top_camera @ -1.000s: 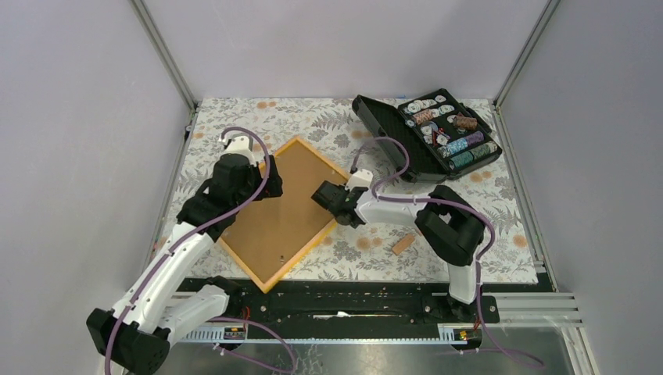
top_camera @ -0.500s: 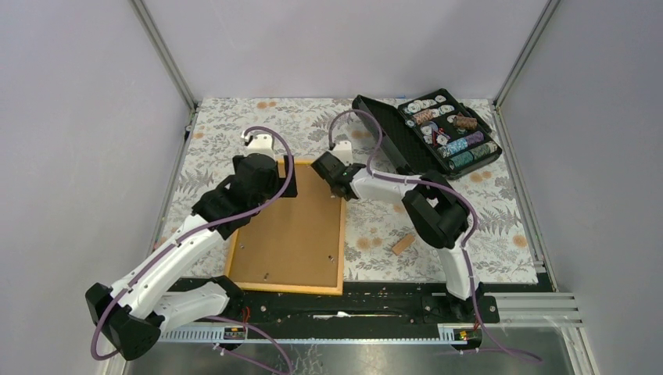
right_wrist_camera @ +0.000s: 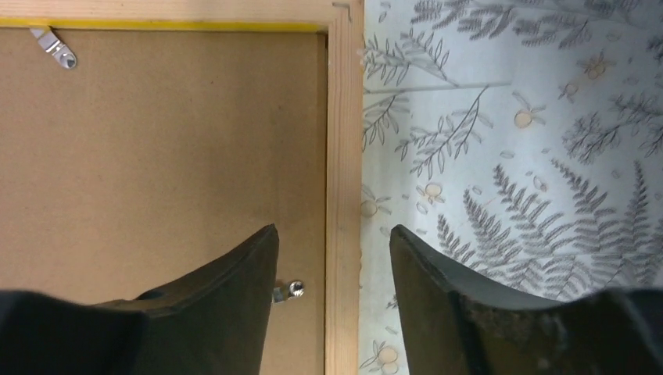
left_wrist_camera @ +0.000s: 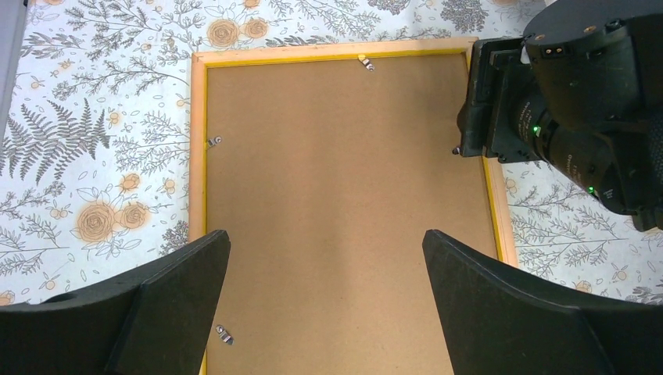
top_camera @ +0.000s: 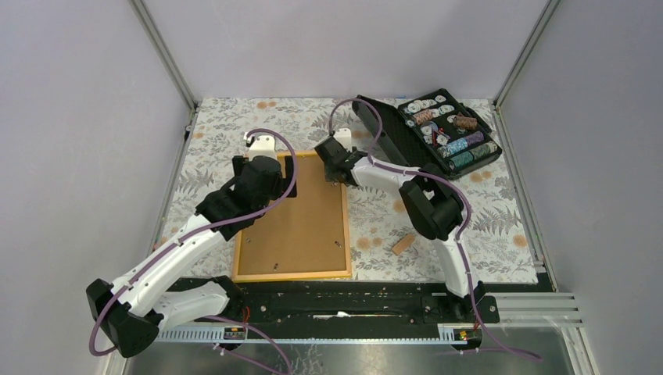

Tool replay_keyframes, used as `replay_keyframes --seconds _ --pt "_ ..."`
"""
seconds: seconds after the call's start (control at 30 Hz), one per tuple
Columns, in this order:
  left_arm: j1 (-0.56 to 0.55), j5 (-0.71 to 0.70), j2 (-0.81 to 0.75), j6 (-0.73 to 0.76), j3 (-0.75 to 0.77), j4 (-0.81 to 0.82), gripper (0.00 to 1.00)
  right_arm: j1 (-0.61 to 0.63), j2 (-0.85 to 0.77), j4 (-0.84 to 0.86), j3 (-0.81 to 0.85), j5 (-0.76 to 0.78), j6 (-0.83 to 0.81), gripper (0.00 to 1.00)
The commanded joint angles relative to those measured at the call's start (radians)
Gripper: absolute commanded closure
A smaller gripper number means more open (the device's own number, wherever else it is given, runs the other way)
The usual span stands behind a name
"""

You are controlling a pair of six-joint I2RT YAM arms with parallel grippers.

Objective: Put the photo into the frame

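Note:
The frame point(top_camera: 293, 226) lies face down on the table, its brown board back up and its orange-yellow border square to the table's edge. The photo does not show in any view. My left gripper point(top_camera: 283, 178) hangs open high over the frame's back point(left_wrist_camera: 344, 195), nothing between its fingers point(left_wrist_camera: 325, 233). My right gripper point(top_camera: 335, 170) is at the frame's far right corner. It is open, and its two fingers straddle the wooden right rail point(right_wrist_camera: 344, 156) with a gap on each side point(right_wrist_camera: 335, 228).
A black case of chips point(top_camera: 438, 133) stands open at the back right. A small wooden block point(top_camera: 403, 244) lies right of the frame. Metal clips point(left_wrist_camera: 213, 141) sit along the frame's inner edge. The frame's near edge reaches the table's front rail point(top_camera: 352, 285).
The frame has swung from a diagonal to square with the table. My right gripper moved to its far right corner and opened. The left arm shifted only slightly, still open.

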Motion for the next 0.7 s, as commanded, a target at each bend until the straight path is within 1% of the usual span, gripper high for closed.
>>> replay_keyframes --seconds 0.0,0.07,0.13,0.2,0.27,0.33,0.4,0.53,0.67 --pt "-0.019 -0.039 -0.015 0.019 -0.001 0.032 0.01 -0.001 -0.099 -0.101 0.000 -0.077 0.216 0.34" --pt "-0.028 -0.039 -0.009 0.019 0.001 0.029 0.01 0.000 -0.110 -0.114 -0.031 -0.118 0.322 0.28" --pt "-0.033 -0.038 -0.005 0.019 -0.001 0.029 0.01 0.000 -0.101 -0.137 -0.032 -0.117 0.393 0.27" --pt "-0.038 -0.036 -0.004 0.021 -0.002 0.029 0.01 0.001 -0.080 -0.179 -0.005 -0.074 0.438 0.26" --pt "-0.039 -0.036 -0.005 0.020 -0.002 0.028 0.01 -0.002 -0.050 -0.227 0.049 -0.059 0.449 0.26" --pt "-0.040 -0.036 -0.006 0.022 -0.004 0.029 0.01 -0.002 -0.022 -0.284 0.096 -0.055 0.476 0.28" --pt "-0.039 -0.040 -0.006 0.022 -0.004 0.029 0.01 -0.002 -0.004 -0.314 0.107 -0.050 0.502 0.30" --pt "-0.039 -0.041 -0.007 0.022 -0.004 0.027 0.01 0.003 0.011 -0.316 0.101 -0.083 0.506 0.31" --pt "-0.039 -0.046 -0.010 0.021 -0.001 0.026 0.01 0.009 0.024 -0.332 0.120 -0.078 0.500 0.31"
